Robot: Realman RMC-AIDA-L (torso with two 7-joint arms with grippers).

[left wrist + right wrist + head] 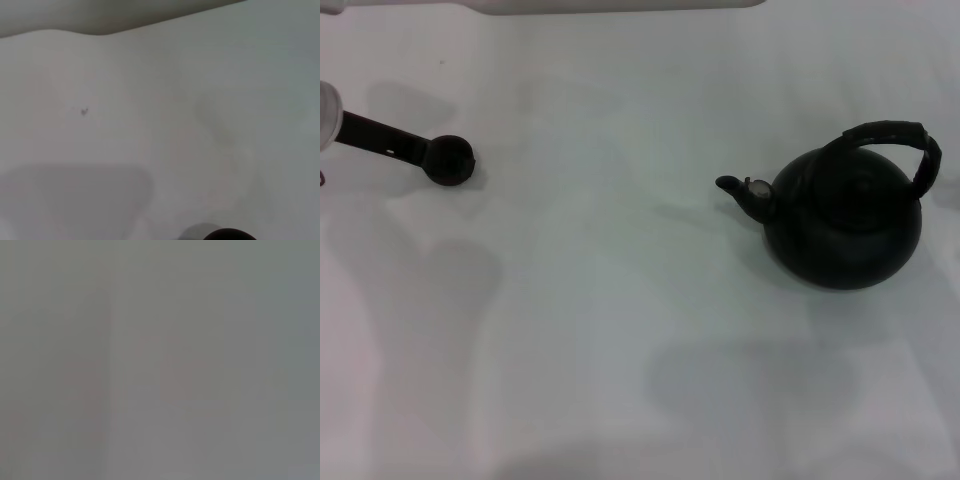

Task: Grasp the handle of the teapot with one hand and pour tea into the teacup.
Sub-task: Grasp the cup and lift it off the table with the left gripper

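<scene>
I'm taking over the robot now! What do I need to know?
Left gripper: at the white table's left side, meeting the tiny round dark teacup; grip unclear.
Right gripper: out of sight.
Large round matte-black teapot: upright on the right, spout toward the cup, well apart. Its thick black arched handle is untouched.
Done: nothing poured.
Left: grasp the handle, bring the pot over, pour.

Teacup (227,235) cut by left wrist frame edge; right wrist view featureless blur
</scene>
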